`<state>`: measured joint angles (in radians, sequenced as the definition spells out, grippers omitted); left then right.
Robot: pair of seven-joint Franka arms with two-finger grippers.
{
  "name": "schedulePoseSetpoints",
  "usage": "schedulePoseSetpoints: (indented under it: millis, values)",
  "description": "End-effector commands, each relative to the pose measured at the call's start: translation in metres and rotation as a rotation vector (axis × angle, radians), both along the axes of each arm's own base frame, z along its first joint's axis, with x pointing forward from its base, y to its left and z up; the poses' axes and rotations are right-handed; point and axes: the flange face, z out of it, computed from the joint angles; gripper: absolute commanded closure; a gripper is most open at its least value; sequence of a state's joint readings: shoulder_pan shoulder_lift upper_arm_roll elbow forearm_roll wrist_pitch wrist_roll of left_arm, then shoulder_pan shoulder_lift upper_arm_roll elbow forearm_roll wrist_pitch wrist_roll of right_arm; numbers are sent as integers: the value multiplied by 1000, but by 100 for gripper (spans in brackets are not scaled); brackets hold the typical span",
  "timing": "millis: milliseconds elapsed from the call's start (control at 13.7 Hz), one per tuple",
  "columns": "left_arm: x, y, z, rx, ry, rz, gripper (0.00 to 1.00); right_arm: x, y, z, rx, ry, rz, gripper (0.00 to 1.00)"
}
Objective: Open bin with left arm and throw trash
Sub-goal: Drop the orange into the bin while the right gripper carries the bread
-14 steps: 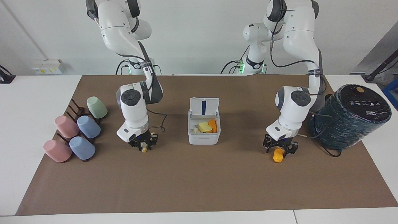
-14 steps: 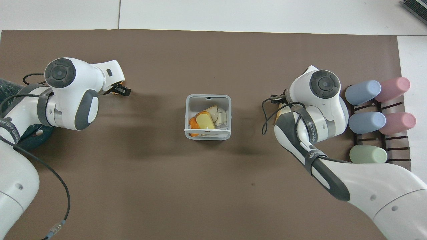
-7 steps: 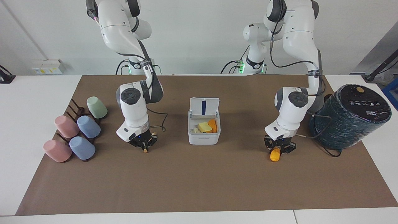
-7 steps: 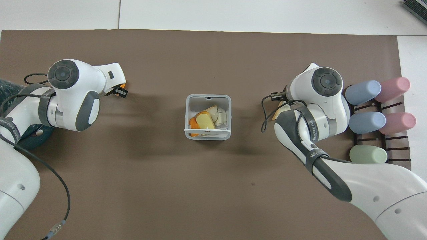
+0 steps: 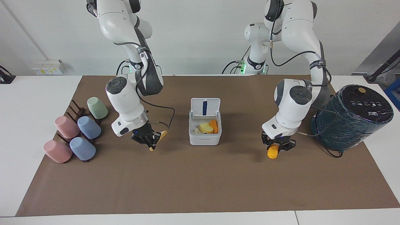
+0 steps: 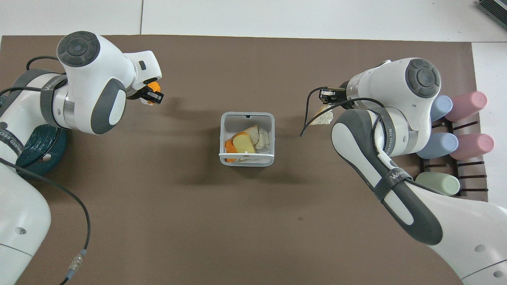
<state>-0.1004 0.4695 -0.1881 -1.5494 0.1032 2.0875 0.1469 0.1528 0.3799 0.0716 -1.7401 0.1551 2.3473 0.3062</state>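
Observation:
The white bin [image 5: 204, 139] [image 6: 246, 161] stands mid-mat with its lid tipped up, showing the blue strip. Inside lie a yellow block [image 5: 206, 127] [image 6: 243, 143], an orange wedge [image 5: 214, 125] and pale pieces. Toward the left arm's end of the table, my left gripper [image 5: 276, 147] [image 6: 151, 94] is shut on an orange trash piece [image 5: 272, 152] [image 6: 153, 86], a little above the mat. Toward the right arm's end, my right gripper [image 5: 150, 140] [image 6: 327, 99] is shut on a pale bread-like slice [image 5: 160, 137] [image 6: 323, 118], raised and tilted toward the bin.
A large dark teal cylinder [image 5: 351, 117] [image 6: 36, 149] stands at the left arm's end of the mat, close to the left arm. Several pastel cups [image 5: 78, 132] [image 6: 451, 126] lie on a dark rack at the right arm's end.
Both grippers closed on their pieces and rose off the mat. The right gripper swung toward the bin, tilting the bread slice; the left gripper lifted the orange piece slightly.

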Motion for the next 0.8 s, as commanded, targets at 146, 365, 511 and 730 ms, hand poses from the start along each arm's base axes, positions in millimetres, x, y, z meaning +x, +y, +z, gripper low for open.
schedulePoseSetpoints:
  millis: [146,365,511,730]
  values:
    - [-37,-93,48,-44,82,160,100,0,0,8,31,17,-33,100]
    - [-64,-134,64,-109,141,245,100,0,-4,23,81,7,-67,100]
    - [-86,-179,67,-127,129,279,100,-1,-6,37,123,-1,-92,100]
    - [-109,-211,66,-164,117,280,100,-1,-9,50,188,-5,-130,100]
